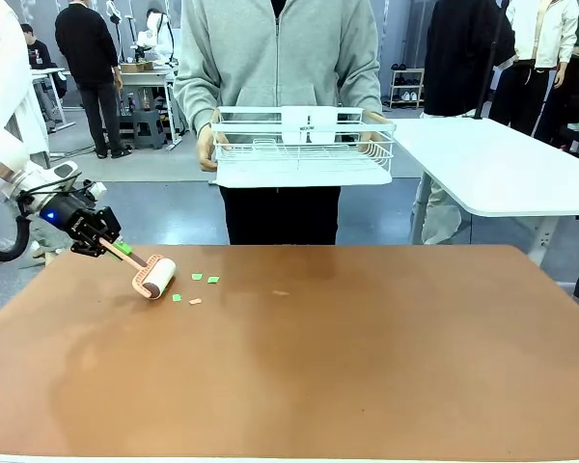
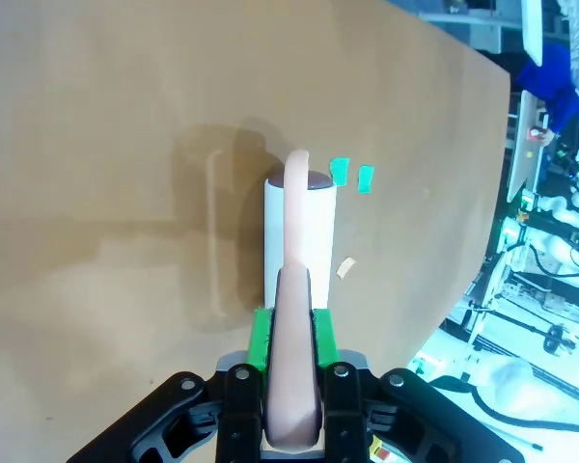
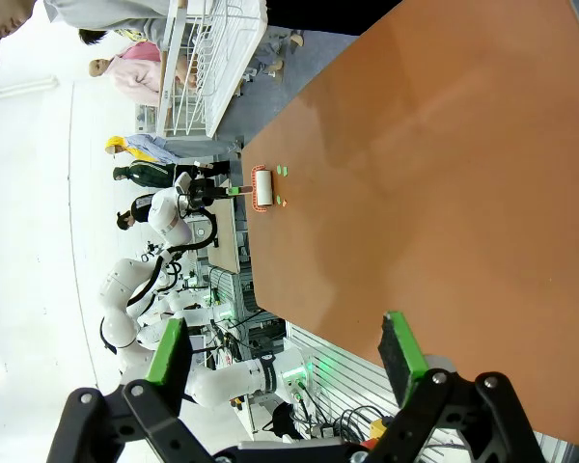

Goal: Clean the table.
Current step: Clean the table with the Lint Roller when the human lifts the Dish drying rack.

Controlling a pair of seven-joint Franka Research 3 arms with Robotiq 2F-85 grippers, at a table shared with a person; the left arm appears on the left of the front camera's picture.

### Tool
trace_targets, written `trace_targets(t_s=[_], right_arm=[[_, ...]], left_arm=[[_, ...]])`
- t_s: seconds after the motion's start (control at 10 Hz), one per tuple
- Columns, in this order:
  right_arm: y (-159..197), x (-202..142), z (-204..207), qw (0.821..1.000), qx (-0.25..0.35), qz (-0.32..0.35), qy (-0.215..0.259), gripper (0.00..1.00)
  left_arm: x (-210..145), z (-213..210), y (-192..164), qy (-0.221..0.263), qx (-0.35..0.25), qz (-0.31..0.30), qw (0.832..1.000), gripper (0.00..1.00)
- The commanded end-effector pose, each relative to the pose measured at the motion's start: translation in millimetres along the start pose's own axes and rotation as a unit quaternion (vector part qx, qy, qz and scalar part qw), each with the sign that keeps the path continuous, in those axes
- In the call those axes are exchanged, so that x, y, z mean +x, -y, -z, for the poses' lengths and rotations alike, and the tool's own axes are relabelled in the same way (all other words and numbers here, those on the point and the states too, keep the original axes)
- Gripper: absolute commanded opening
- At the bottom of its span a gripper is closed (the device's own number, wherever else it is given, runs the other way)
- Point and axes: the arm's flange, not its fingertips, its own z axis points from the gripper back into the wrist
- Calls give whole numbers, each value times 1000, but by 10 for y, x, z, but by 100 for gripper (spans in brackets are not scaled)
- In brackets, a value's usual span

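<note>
**dex:** What's the left side holding? From the front it's tiny and the arm is cut off by the frame edge.

**mo:** The wrist cam is clearer. The left fingers (image 2: 261, 338) are pinched on the pink handle (image 2: 294, 386) of a roller (image 2: 299, 231), one green pad on each side. The butt of the handle is buried between them. The white roll sits just past the fingertips, and it looks like it's down on the desk (image 1: 367, 357), at its left end. The contact line is hidden under the roll, so I can't swear to it.

**dex:** And the bits lying around?

**mo:** Green scraps (image 1: 212, 280) sit just beyond the roll, on the side away from the fingers, and there's an orange scrap (image 1: 195, 301) close by. The front cam shows three green ones and the wrist cam only two, so the roll may be covering one. There's a faint speck (image 1: 281, 292) farther out that's too small to make out.

**dex:** Right side?

**mo:** The right fingers (image 3: 401, 349) are spread wide with nothing between them. They're over the near edge of the desk, with the bare top stretching ahead of them. The roller is well apart from them, way out past the fingertips.

**dex:** Anyone else in it?

**mo:** A person (image 1: 280, 48) stands at the far side holding a white wire rack (image 1: 304, 145) off the desk. The hands are gripping its two ends.
</note>
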Motion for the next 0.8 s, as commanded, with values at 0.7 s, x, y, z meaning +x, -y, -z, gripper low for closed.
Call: trace_targets(t_s=[0.7], right_arm=[[-19, -20, -3, 1000, 5, -6, 1, 100]], left_arm=[[-160, 757, 222, 94, 22, 11, 995, 21]])
